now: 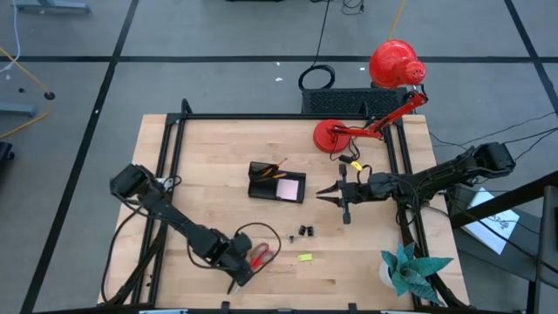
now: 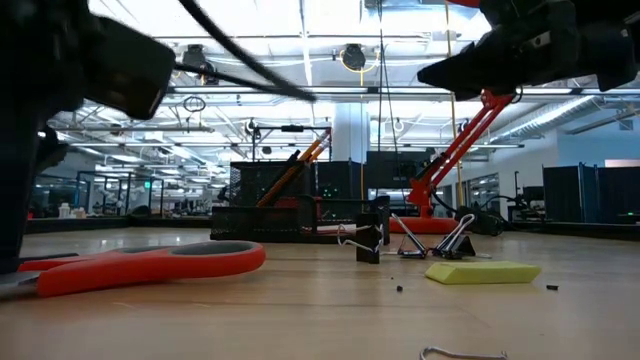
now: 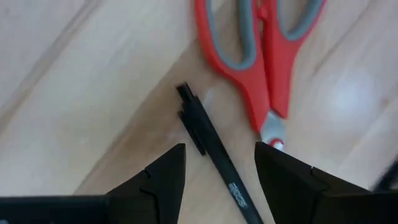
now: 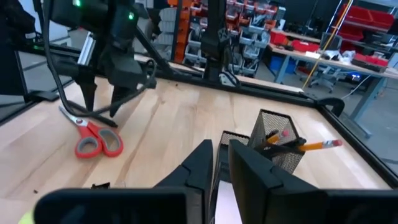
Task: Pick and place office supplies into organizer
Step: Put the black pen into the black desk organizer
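Lying between the spread fingers of the left claw [image 3: 221, 168], a black pen [image 3: 214, 155] sits beside the scissors [image 3: 261, 56].

A robotics lab or industrial workshop: the wooden table [image 1: 261, 279] stands on a grey concrete floor [image 1: 218, 35] marked with dark tape lines, cables trailing beside it. Beyond the table, rows of ceiling lights [image 2: 300, 40] hang over metal frames, and shelving with red bins [image 4: 360, 18] lines the hall
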`<move>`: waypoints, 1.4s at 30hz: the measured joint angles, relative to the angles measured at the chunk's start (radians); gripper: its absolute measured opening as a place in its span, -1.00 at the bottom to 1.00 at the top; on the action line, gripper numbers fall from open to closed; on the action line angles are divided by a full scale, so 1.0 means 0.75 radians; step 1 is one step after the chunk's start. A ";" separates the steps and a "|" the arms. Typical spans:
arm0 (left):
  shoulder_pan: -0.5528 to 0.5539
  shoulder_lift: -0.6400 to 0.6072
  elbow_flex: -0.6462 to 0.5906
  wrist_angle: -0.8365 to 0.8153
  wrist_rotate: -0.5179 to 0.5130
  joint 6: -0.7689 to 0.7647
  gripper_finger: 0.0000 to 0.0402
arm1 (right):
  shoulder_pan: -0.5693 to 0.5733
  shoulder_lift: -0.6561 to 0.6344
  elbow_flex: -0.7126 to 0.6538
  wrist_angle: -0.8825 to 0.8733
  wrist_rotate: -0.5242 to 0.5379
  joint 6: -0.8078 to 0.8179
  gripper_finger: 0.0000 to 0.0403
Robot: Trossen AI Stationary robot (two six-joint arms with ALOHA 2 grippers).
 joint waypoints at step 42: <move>0.024 -0.394 -0.008 -0.080 -0.715 0.851 -0.98 | 0.000 0.000 -0.001 0.008 -0.004 0.017 -0.81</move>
